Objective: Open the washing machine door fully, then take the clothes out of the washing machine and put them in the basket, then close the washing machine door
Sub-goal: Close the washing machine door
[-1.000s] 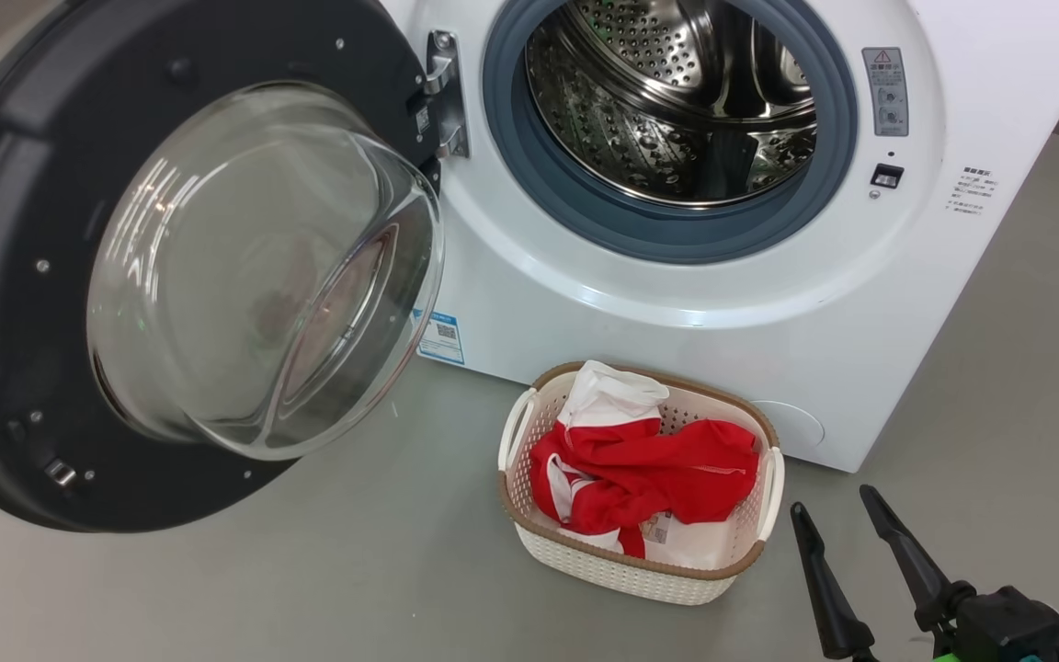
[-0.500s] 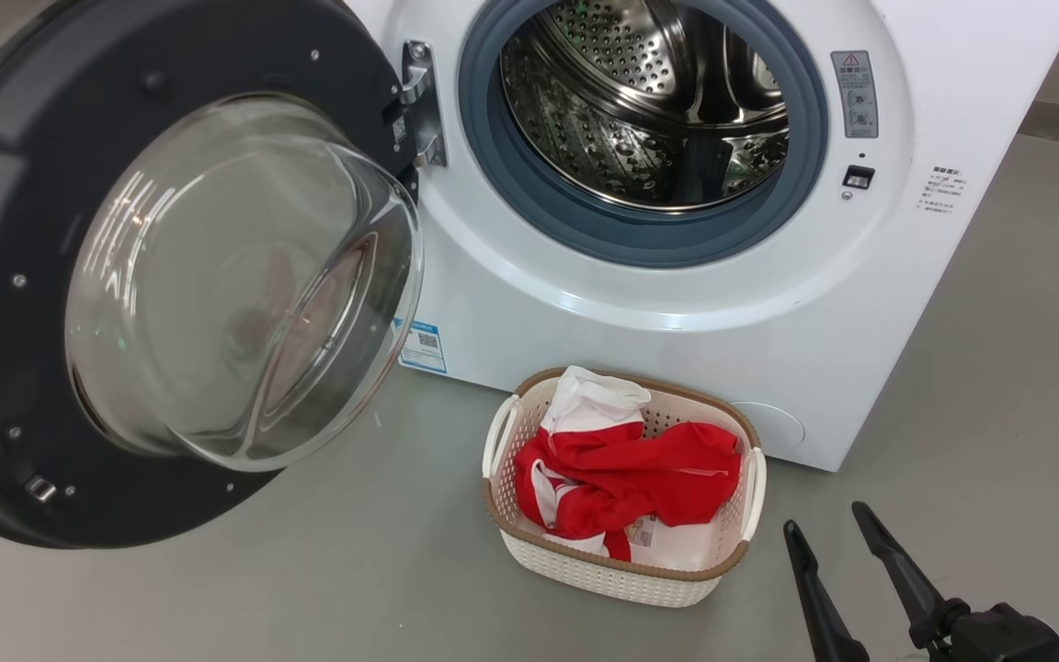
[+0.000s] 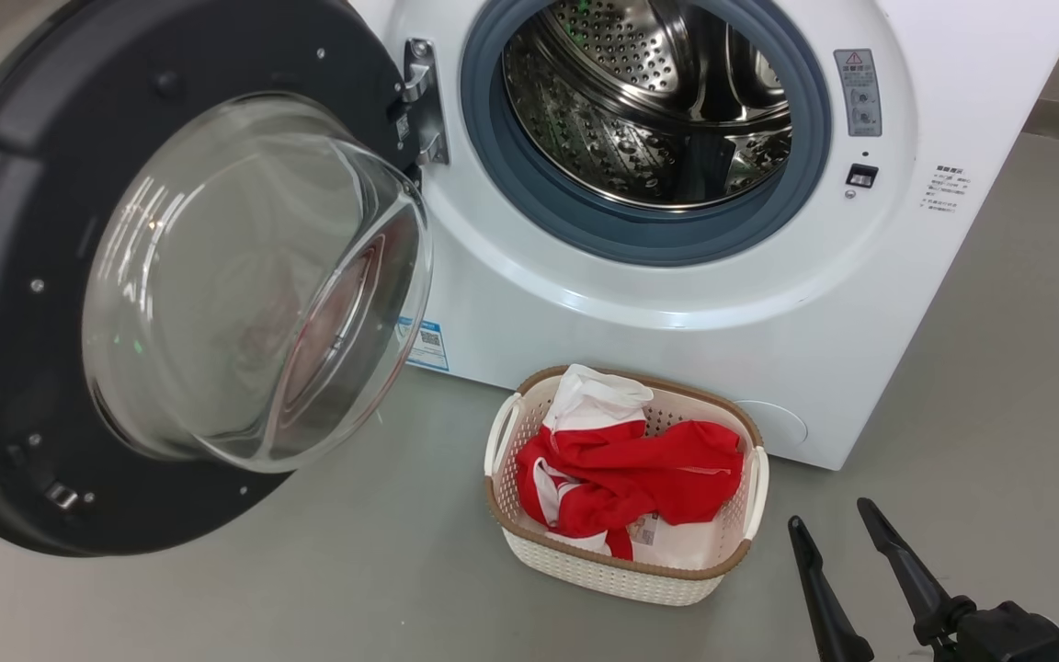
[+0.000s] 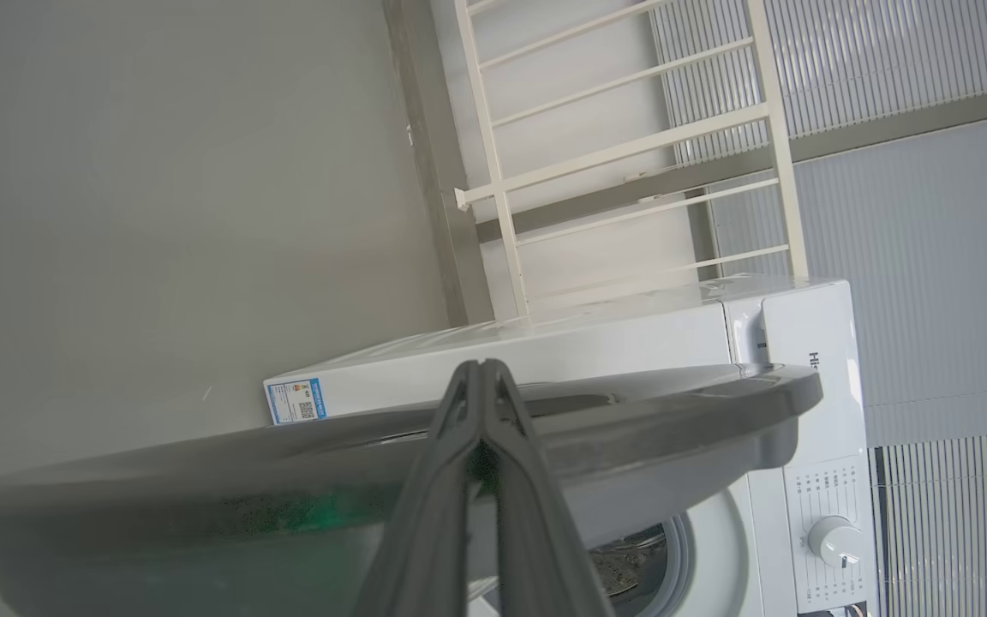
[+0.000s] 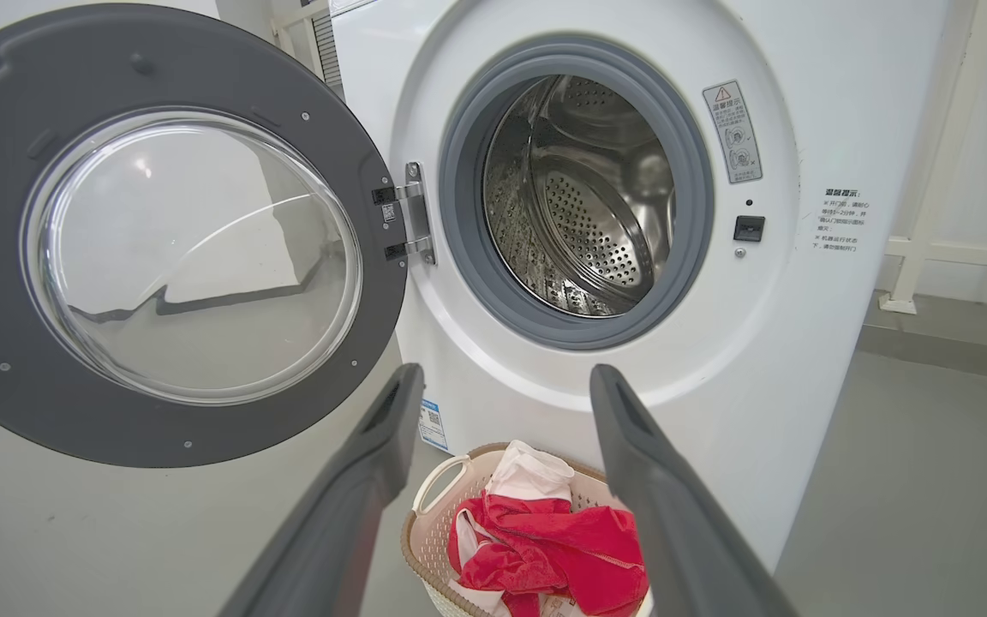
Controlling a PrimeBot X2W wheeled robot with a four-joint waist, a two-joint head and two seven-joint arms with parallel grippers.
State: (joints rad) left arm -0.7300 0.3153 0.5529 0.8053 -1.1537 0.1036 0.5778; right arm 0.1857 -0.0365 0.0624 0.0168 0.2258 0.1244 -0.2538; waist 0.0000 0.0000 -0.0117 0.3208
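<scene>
The washing machine door (image 3: 24, 276) stands swung open at the left, its glass bowl bulging toward the basket. Behind it, the washing machine (image 3: 677, 313) shows its steel drum (image 3: 649, 101) with no fabric visible in it. On the floor in front stands the basket (image 3: 621, 563), holding the red and white clothes (image 3: 658, 473). My right gripper (image 3: 829, 517) hovers open just right of the basket, nothing between its fingers; in its own view the right gripper (image 5: 504, 386) points at the machine front above the clothes (image 5: 562, 548). My left gripper (image 4: 481, 370) is shut, its tips at the door's outer rim (image 4: 202, 463).
Grey floor (image 3: 355, 570) spreads around the basket and under the open door. A white railing (image 4: 631, 154) stands behind the machine, and a white rail post (image 5: 913, 257) rises to its right. The control knob (image 4: 832, 540) sits on the machine's top panel.
The head picture has shifted a little as the camera moved. The door sits slightly lower and larger at the left. Basket, clothes and right gripper keep their places.
</scene>
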